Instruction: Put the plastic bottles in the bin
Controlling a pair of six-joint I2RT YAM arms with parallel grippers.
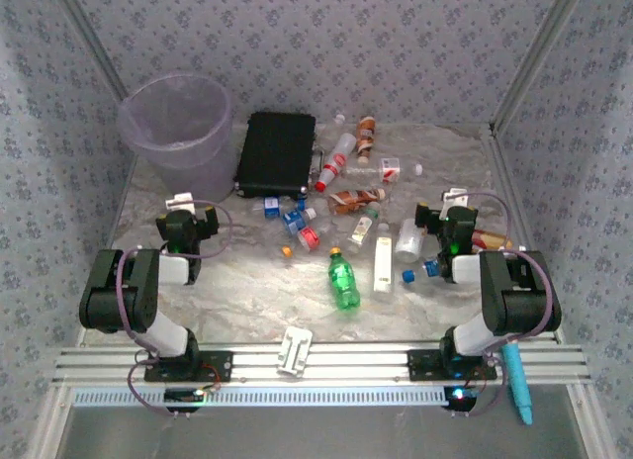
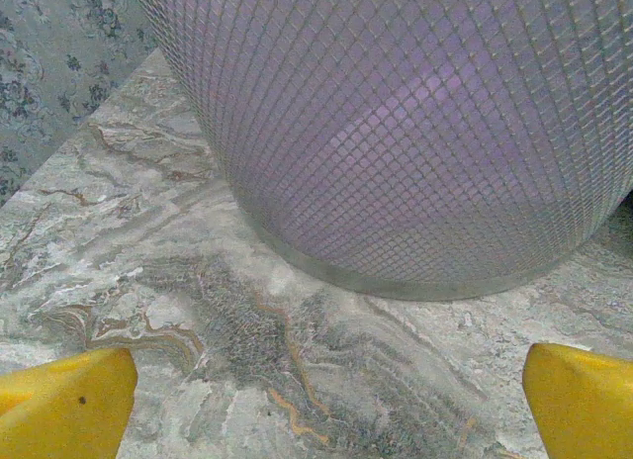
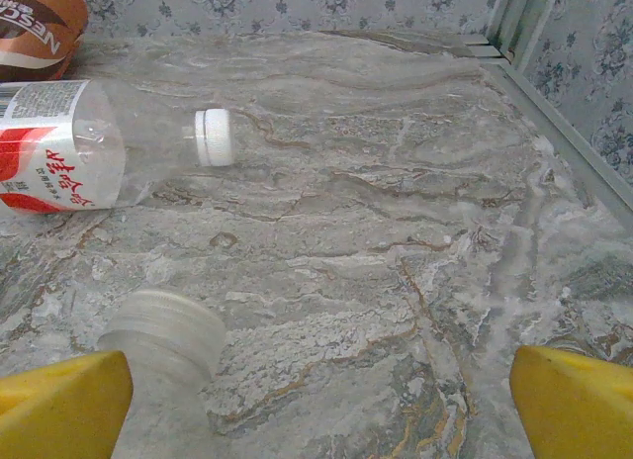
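Ahead of the right gripper (image 3: pixel 316 414) and far off to its left, a brown and orange bottle (image 3: pixel 35 29) carries white capitals reading "NESC". The frame edge cuts off the rest, so it is probably a Nescafé mark. Closer to the pincer, also on its left, a clear white-capped bottle (image 3: pixel 109 147) lies on its side. Its red-and-white wrapper bears red Chinese characters, tilted and partly cropped, with fine print beside them too small to read.
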